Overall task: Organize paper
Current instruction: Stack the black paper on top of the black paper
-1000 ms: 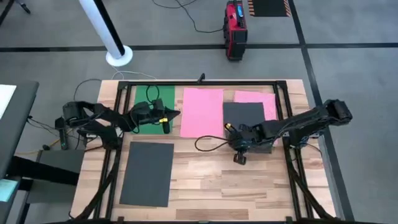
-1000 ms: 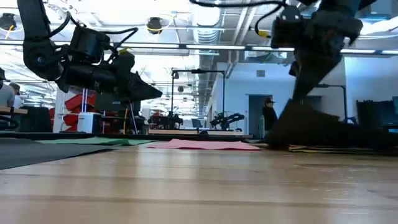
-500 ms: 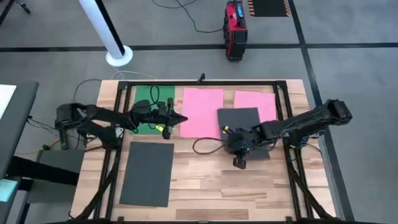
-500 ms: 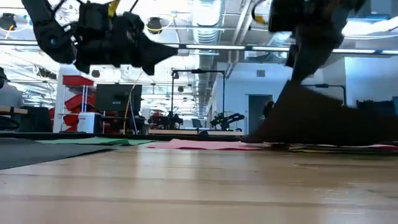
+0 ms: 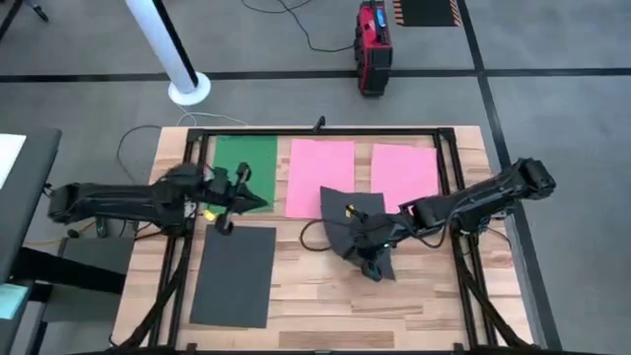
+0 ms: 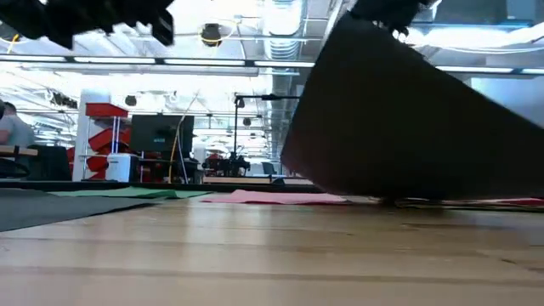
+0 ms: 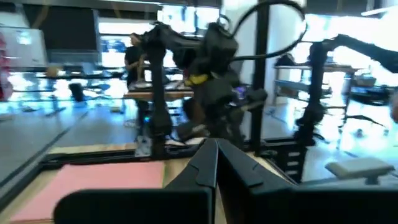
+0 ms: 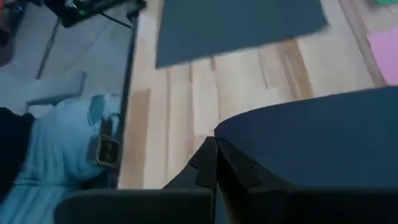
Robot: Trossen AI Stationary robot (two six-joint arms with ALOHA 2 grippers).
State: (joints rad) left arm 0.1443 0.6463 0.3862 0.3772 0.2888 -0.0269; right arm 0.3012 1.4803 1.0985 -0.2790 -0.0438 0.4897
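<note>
Four sheets of paper lie flat on the table: a green one (image 5: pixel 245 158), two pink ones (image 5: pixel 319 177) (image 5: pixel 404 173), and a dark grey one (image 5: pixel 234 274) at the near left. A second dark grey sheet (image 5: pixel 350 219) stands tilted near the table's middle, with my right gripper (image 5: pixel 378 266) shut on it. My left gripper (image 5: pixel 262 203) hovers shut and holding nothing over the green sheet's near edge, above the table. My right gripper pinches the second dark grey sheet at its near edge (image 8: pixel 249 134) between its two fingers, coming in from the table's right. The sheet is raised at that end and slopes down and away. Its far, lower edge (image 6: pixel 391 200) rests on the table.
A black frame (image 5: pixel 325 131) runs around the working area. Bare wood lies open at the near middle and near right (image 5: pixel 414 306). A cable (image 5: pixel 315 232) loops in the air beside my right gripper. Both arms reach in from the table's sides.
My right gripper has gone toward the table's left and near edges and up, drawing the dark grey sheet off the right pink sheet. The sheet's near end has tipped up steeply while its far edge stays down. My left gripper has risen.
</note>
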